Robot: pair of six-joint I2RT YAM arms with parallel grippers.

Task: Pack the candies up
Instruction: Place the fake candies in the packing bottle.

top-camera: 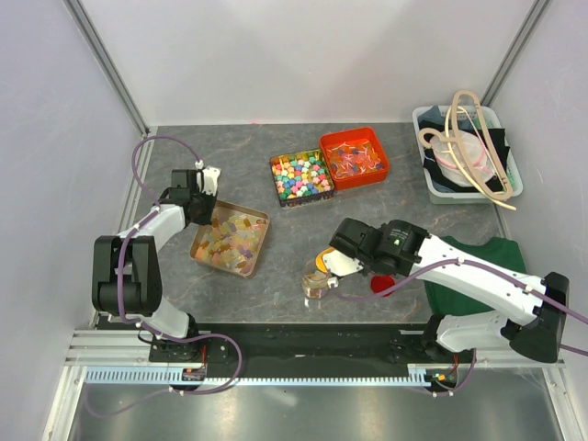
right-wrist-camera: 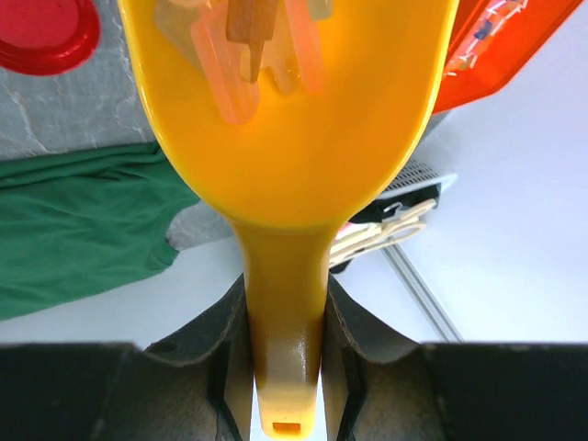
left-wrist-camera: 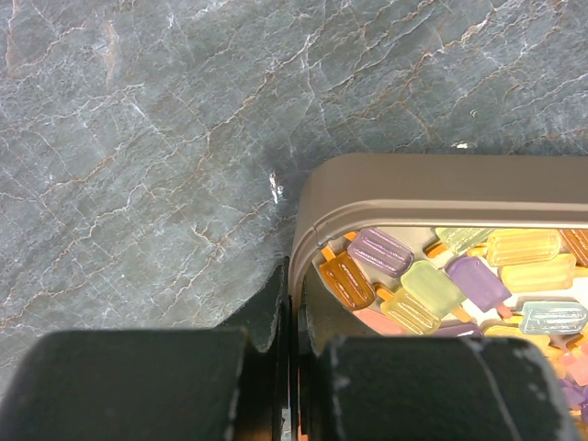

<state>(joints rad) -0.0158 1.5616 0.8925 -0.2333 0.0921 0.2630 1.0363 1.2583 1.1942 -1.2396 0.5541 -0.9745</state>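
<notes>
Our yellow plastic scoop (right-wrist-camera: 294, 156) fills the right wrist view and hides whatever lies beneath it. The right tool (right-wrist-camera: 283, 312) clenches its handle, and a few pastel translucent candies (right-wrist-camera: 243, 55) sit in its bowl. Most candies lie in the tan rounded metal tray (left-wrist-camera: 395, 184). Our left tool (left-wrist-camera: 292, 317) pinches its corner rim, with bare grey surface (left-wrist-camera: 138, 138) beyond.

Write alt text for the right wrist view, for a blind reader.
The right gripper holds a yellow scoop by its handle, with a few pale candies in its bowl. Behind lie a green cloth and a red disc.
</notes>
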